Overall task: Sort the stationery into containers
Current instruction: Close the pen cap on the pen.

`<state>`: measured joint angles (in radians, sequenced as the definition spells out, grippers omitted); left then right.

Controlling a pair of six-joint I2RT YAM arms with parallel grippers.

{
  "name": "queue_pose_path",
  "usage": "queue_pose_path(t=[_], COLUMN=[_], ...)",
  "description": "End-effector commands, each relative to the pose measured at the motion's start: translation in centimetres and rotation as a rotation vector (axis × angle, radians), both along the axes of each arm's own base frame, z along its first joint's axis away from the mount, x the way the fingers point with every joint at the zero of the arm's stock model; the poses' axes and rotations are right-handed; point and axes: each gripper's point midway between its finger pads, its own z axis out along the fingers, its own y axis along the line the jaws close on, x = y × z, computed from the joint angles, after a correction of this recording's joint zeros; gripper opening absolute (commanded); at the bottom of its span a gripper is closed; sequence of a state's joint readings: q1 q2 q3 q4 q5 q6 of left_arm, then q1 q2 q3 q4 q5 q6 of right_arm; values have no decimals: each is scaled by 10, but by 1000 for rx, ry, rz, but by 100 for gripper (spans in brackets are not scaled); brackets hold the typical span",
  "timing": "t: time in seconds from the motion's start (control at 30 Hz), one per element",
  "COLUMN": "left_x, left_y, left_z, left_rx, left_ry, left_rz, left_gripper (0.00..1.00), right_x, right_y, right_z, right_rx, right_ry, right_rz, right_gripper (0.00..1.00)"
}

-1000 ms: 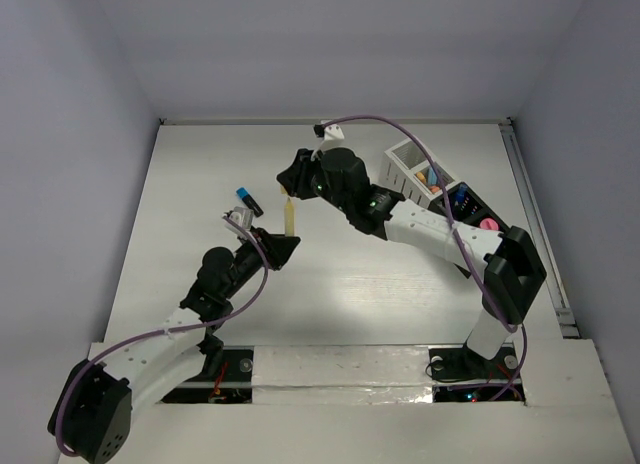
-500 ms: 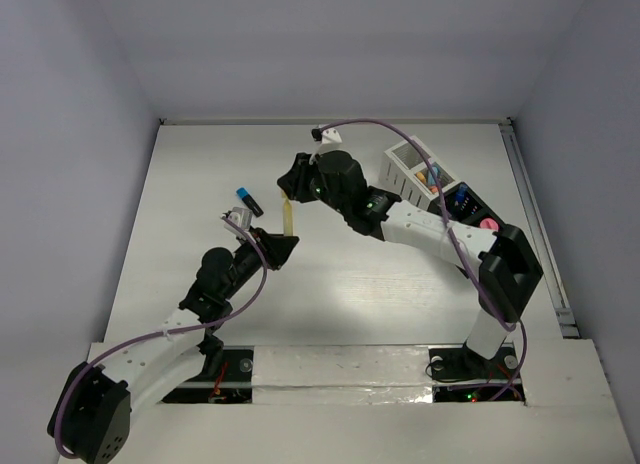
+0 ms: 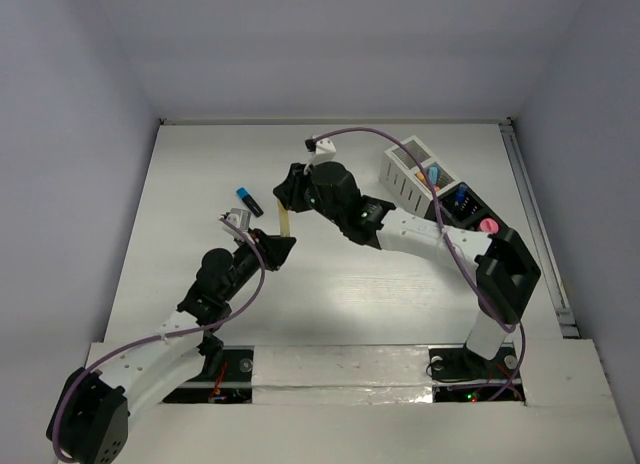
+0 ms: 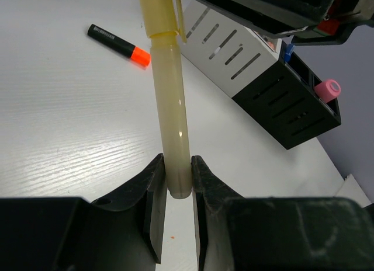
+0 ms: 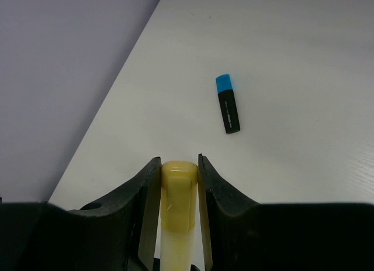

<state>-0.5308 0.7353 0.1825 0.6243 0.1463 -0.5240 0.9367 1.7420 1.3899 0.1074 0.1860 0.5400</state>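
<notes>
Left wrist view — yellow marker [image 4: 171,107], smooth glossy cylinder, near the slatted container row [image 4: 234,49]: barrel end clenched by left gripper [image 4: 176,161], capped end by right gripper [image 5: 178,166]. Black orange-capped marker [image 4: 120,42] — flat on white woodgrain table [image 4: 70,119], well apart from the row. Pink cylinder [image 4: 328,89] in the row's black end box.

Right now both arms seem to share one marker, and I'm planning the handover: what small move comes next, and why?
Probably open the left gripper: it and the right gripper both clamp the yellow marker, and the containers stand on the right side.
</notes>
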Motion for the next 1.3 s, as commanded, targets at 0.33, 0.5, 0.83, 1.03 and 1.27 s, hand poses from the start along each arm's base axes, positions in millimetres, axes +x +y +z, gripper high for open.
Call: queue_pose_path(t=[0.33,0.5,0.83,1.03,1.27], left_x=[4,2,2,2,-1], left_y=[2,3,4,7,7], left_z=[38,42,43,44,50], left_rx=[-43,-51,-50,-46,-62], left_ry=[-117,-130,-137,-142,-159], left_rz=[18,19,26,36,29], left_gripper=[0,0,0,0,0], right_x=[-14,-18,-40,-55,-87], right_y=[7,5,14,7,-11], right_z=[-3,-19,-31,-56,-106], right_rx=[40,1,11,-31,-124], right_ry=[-25,-36,-27,23,99], right_rz=[-7,-32,5,54,105], right_gripper=[0,0,0,0,0])
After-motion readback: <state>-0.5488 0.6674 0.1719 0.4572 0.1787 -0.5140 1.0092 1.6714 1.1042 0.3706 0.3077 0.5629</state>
